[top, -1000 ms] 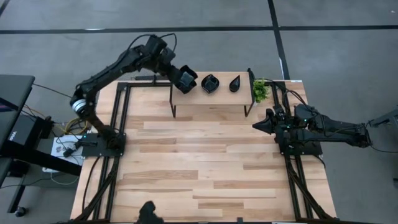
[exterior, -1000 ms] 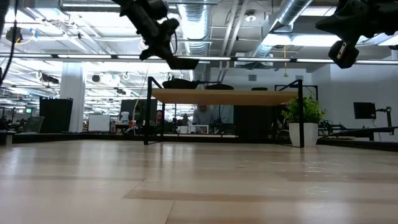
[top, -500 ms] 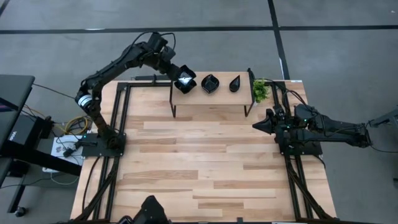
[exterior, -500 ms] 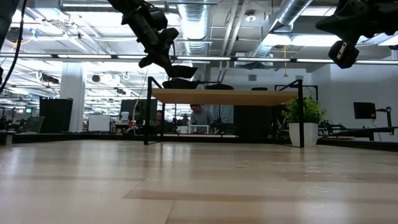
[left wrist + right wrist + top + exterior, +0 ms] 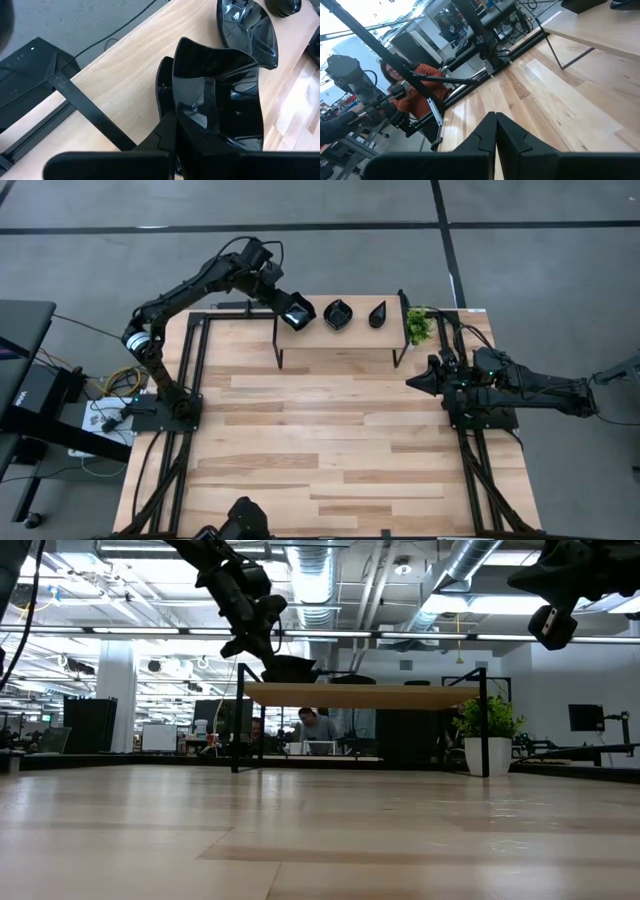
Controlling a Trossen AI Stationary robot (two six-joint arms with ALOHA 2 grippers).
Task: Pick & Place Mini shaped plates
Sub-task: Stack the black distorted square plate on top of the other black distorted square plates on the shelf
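My left gripper point(image 5: 285, 302) reaches over the left end of a small raised wooden shelf point(image 5: 340, 337) at the table's far side. It is shut on a glossy black wavy-edged square mini plate point(image 5: 298, 312). A second black plate point(image 5: 338, 313) and a teardrop plate point(image 5: 377, 313) sit on the shelf top to its right. In the low view the held plate point(image 5: 290, 667) hangs just above the shelf top point(image 5: 360, 693). My right gripper point(image 5: 413, 380) waits shut above the table's right side. My left gripper pinches the square plate by its rim point(image 5: 186, 117) at one corner. One finger point(image 5: 167, 131) shows outside the wall; the other shows inside it. The fingers slant down from the far left. The plate sits tilted; whether its low edge touches the shelf I cannot tell.
A small green plant point(image 5: 418, 326) stands at the shelf's right end. Black frame rails point(image 5: 190, 370) run along the table's left and right sides. Bare wooden tabletop point(image 5: 320, 440) lies between shelf and near edge. A person point(image 5: 415, 85) shows beyond the table.
My left gripper has come down toward the shelf's left end, still shut on the square plate. The plate, which hung well above the shelf top a second ago, now sits just over it. My right arm has kept still.
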